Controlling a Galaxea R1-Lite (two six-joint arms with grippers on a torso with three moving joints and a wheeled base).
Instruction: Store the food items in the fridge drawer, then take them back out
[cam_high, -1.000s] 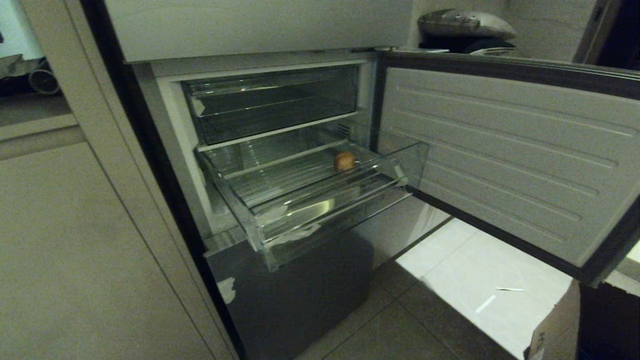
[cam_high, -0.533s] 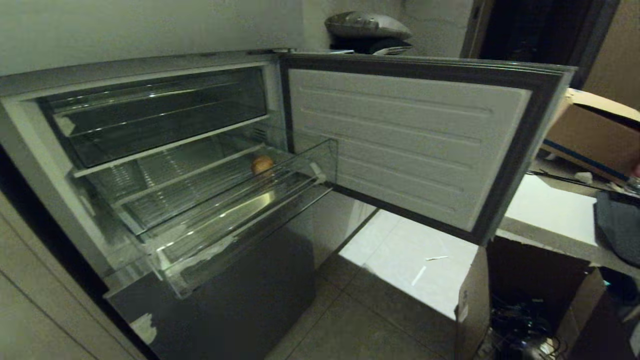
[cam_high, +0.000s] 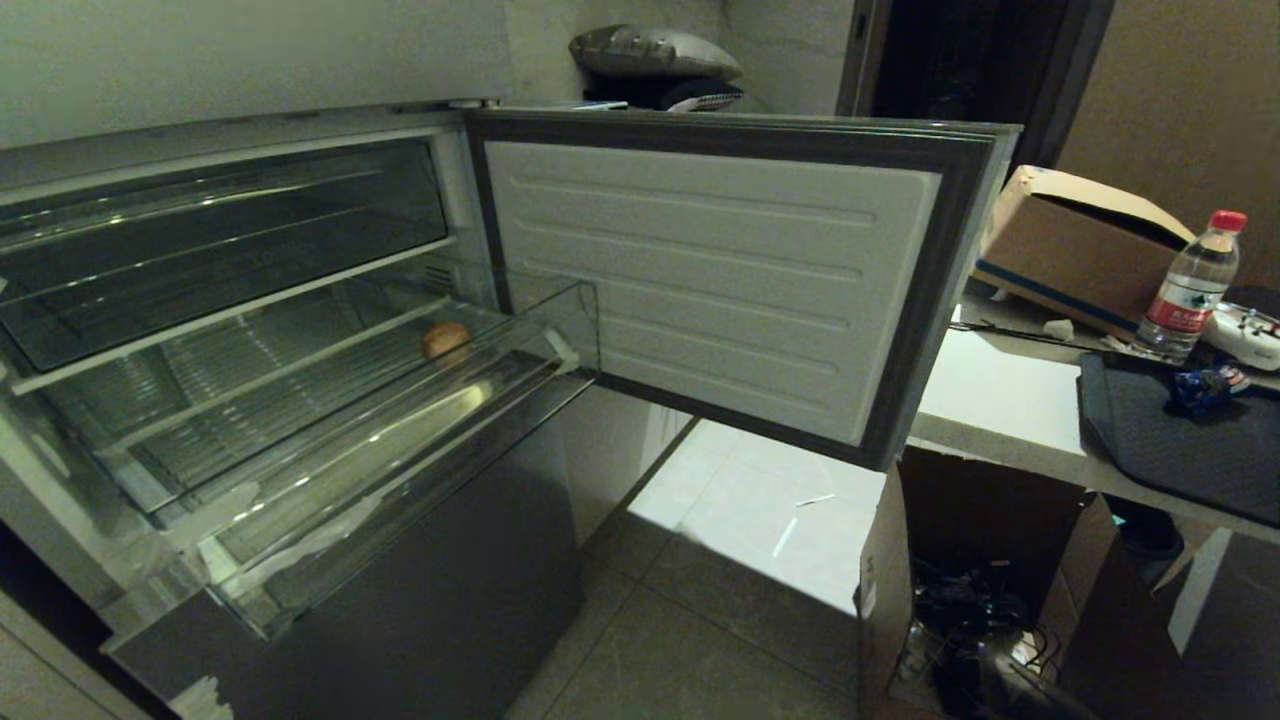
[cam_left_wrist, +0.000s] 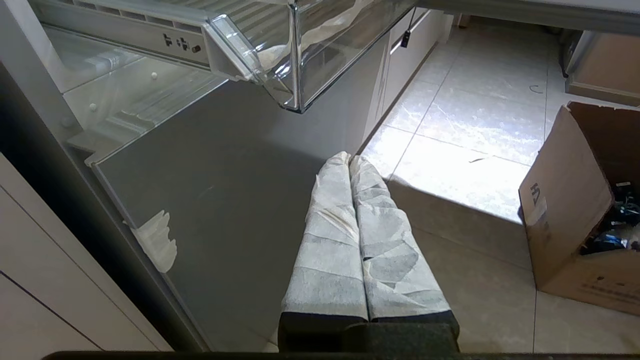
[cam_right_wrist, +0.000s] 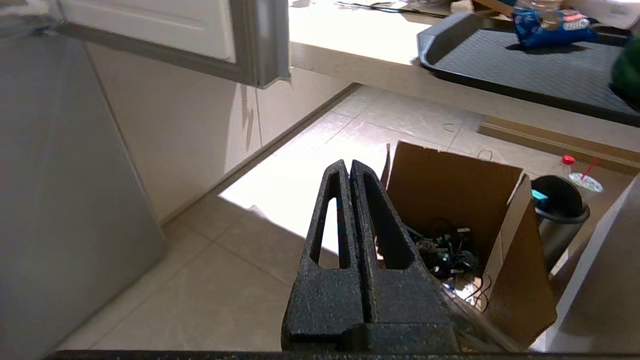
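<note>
Clear plastic fridge drawer (cam_high: 300, 440) with ribbed floor is pulled out of the fridge in the head view. One small round tan-brown potato-like food item (cam_high: 446, 340) sits inside it, at the drawer's back right, on the side toward the open white-lined fridge door (cam_high: 700, 280). Shallower smoky clear bin (cam_high: 220, 250) sits above the drawer. Grey steel lower panel (cam_high: 400, 600) is below the drawer. Beyond the door's free edge: a pale counter (cam_high: 990, 400) carrying a dark tray (cam_high: 1180, 440), a red-capped water bottle (cam_high: 1190, 290) and a cardboard box (cam_high: 1070, 250). Neither arm shows in this view.

Left wrist view: left gripper (cam_left_wrist: 349, 159), fingers wrapped in pale cloth-like tape, pressed together, holding nothing. It hangs below the drawer's front corner (cam_left_wrist: 295, 65), in front of the grey panel, above the tiled floor (cam_left_wrist: 470, 130).

Right wrist view: right gripper (cam_right_wrist: 348, 165), black textured fingers, jaws closed flat against each other, empty. It is under the door's lower corner (cam_right_wrist: 260, 55), over the floor, beside an open brown carton (cam_right_wrist: 450, 190) of cables. A small black bin (cam_right_wrist: 557, 210) stands past the carton.
</note>
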